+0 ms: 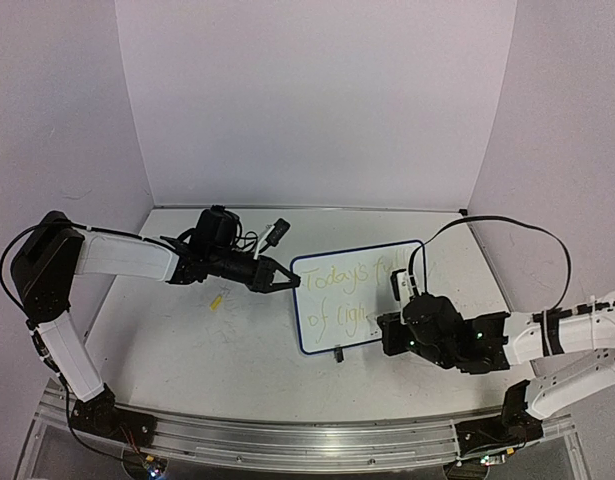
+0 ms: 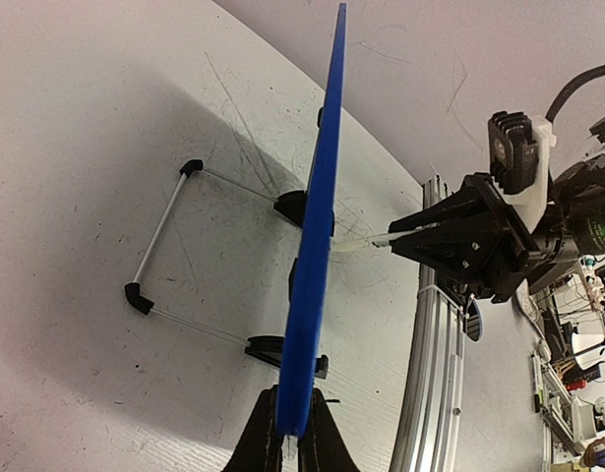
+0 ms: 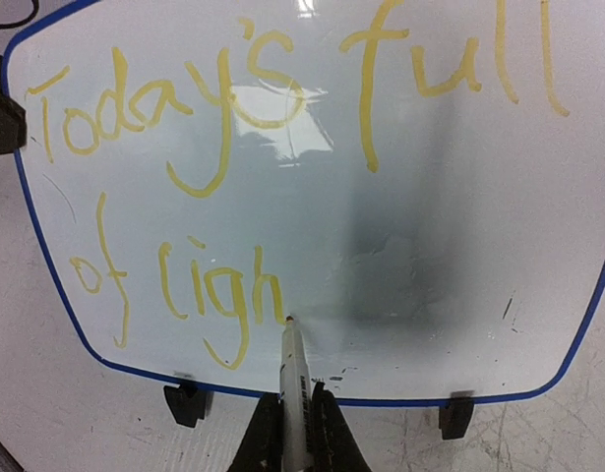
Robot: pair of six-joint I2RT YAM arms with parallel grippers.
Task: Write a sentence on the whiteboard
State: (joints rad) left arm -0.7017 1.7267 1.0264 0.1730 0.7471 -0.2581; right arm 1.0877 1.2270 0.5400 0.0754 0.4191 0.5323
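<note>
The whiteboard (image 1: 342, 298) stands upright on its black feet at the table's middle. The sentence (image 3: 223, 118) on it, in pale yellow, reads "Today's full" above "of ligh". My left gripper (image 1: 290, 280) is shut on the board's left edge; in the left wrist view its jaws (image 2: 294, 433) clamp the blue edge (image 2: 317, 246). My right gripper (image 3: 294, 438) is shut on a white marker (image 3: 294, 379). The marker's tip touches the board just right of the "h". In the top view the right gripper (image 1: 385, 325) is at the board's lower right.
A small yellow piece (image 1: 217, 299) lies on the table left of the board. A wire stand (image 2: 159, 231) props the board from behind. The black feet (image 3: 187, 403) rest on the scribbled tabletop. An aluminium rail (image 1: 307, 435) runs along the near edge.
</note>
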